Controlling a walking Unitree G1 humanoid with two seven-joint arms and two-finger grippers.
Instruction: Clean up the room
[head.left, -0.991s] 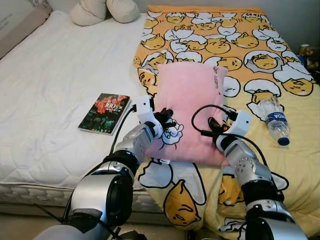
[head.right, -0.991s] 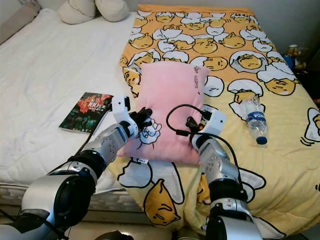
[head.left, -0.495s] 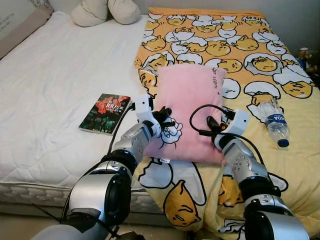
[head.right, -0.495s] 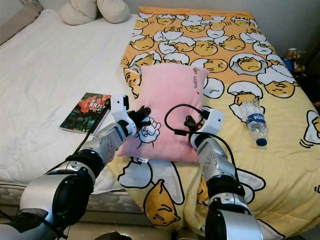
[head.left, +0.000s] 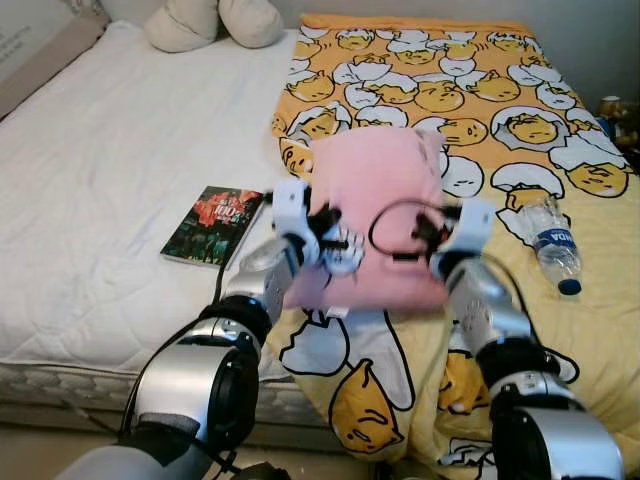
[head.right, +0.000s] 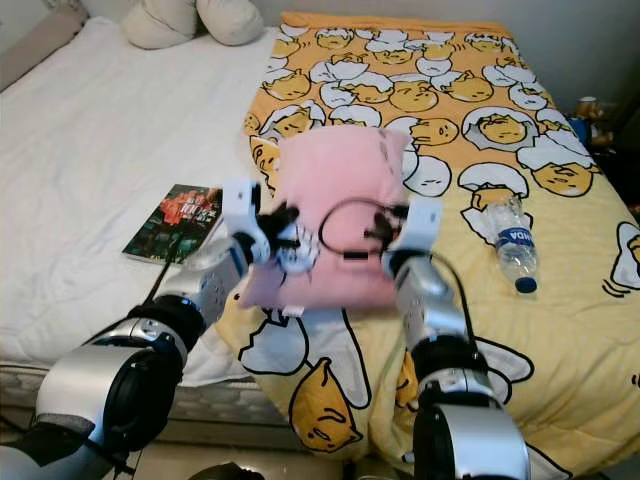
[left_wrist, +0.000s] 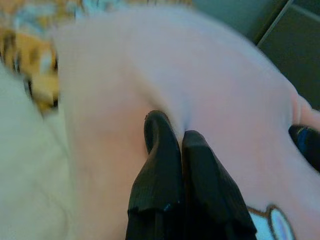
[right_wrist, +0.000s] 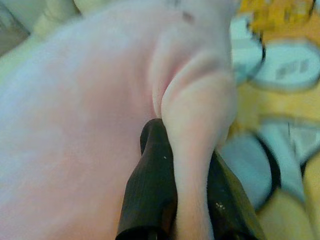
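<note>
Pillow (head.left: 372, 215) is pinched by my left gripper (left_wrist: 176, 135) and right gripper (right_wrist: 187, 145), raised off the bed (head.left: 90, 180). Book (head.left: 212, 224) and bottle (head.left: 548, 240) await tidying.

The pink pillow (head.left: 375, 215), pinched at its left and right sides by the left gripper (head.left: 322, 225) and right gripper (head.left: 425, 235), blocks the middle of the bed. To the left, the white mattress (head.left: 110, 150) lies open apart from a book (head.left: 213, 224) close beside the left arm. To the right, a water bottle (head.left: 546, 238) lies on the yellow blanket (head.left: 480, 90). Two cushions (head.left: 215, 20) sit at the far end.
</note>
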